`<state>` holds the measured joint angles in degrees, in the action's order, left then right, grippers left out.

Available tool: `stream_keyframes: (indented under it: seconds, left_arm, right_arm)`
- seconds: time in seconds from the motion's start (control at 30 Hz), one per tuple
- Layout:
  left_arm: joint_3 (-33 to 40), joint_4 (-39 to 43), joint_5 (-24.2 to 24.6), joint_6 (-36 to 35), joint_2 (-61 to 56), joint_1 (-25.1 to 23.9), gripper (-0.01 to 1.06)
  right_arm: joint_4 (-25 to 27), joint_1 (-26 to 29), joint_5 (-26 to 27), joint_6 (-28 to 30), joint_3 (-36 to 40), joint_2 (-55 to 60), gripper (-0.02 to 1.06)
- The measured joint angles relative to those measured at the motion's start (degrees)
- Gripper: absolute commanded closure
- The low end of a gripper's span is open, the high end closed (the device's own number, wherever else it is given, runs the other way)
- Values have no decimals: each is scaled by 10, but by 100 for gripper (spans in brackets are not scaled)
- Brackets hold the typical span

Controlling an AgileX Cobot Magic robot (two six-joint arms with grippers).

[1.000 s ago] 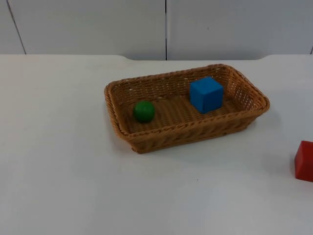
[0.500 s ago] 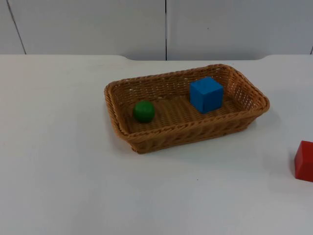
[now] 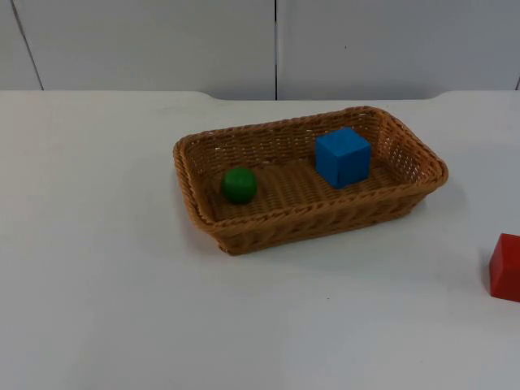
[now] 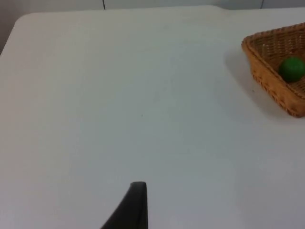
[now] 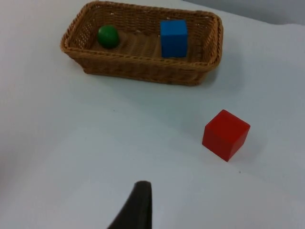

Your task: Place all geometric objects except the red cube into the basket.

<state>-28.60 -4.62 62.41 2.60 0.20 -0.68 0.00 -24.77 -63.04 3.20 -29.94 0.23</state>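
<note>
A woven brown basket [image 3: 203, 213] stands in the middle of the table. Inside it lie a green ball [image 3: 239, 184] towards its left end and a blue cube [image 3: 342, 157] towards its right end. The right wrist view has the same basket [image 5: 138, 69], green ball [image 5: 108, 36] and blue cube [image 5: 173, 37]. A red cube [image 3: 506, 267] sits on the bare table at the right, apart from the basket, and is also the red cube [image 5: 225, 134] ahead of my right gripper [image 5: 137, 207]. My left gripper [image 4: 135, 206] hovers over the bare table left of the basket [image 4: 279, 88], with the green ball [image 4: 291, 69] far ahead.
The white table top [image 3: 106, 268] spreads wide around the basket. A grey partition wall [image 3: 162, 41] closes off the far edge.
</note>
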Motion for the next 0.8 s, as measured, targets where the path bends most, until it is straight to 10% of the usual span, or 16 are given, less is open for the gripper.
stream_keyframes:
  seconds: [0.53, 0.8]
  left_arm:
    - [0, 0, -1, -5, 0, 0, 0]
    - [0, 0, -1, -6, 0, 0, 0]
  right_arm:
    - [0, 0, 5, 2, 3, 0, 16]
    - [0, 0, 5, 2, 3, 0, -1]
